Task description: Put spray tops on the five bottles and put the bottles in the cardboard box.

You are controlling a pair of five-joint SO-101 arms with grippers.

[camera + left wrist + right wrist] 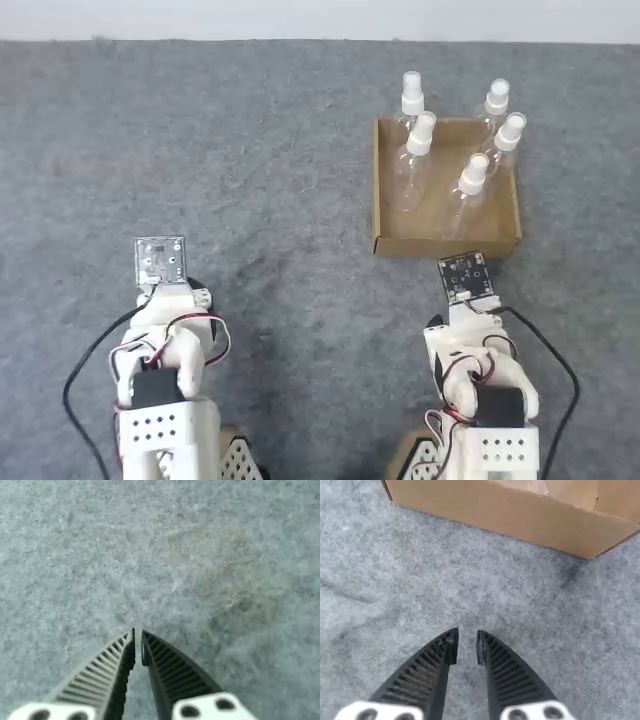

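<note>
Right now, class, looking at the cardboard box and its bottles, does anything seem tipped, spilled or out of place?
Nothing stands out. The five bottles stand upright in the cardboard box, each with its spray top on, none tipped.

The cardboard box (520, 515) ran off the right wrist view's edge, its inside mostly unseen. The left arm (160, 350) and right arm (480, 370) were cropped at their bases. The clear bottles (410, 170) blurred together.

text log | no legible text, label or number is showing in any view | cardboard box (445, 243), right of centre, is showing plain walls | left board (160, 260) and right board (467, 277), lower frame, are carrying marks too small to read
</note>
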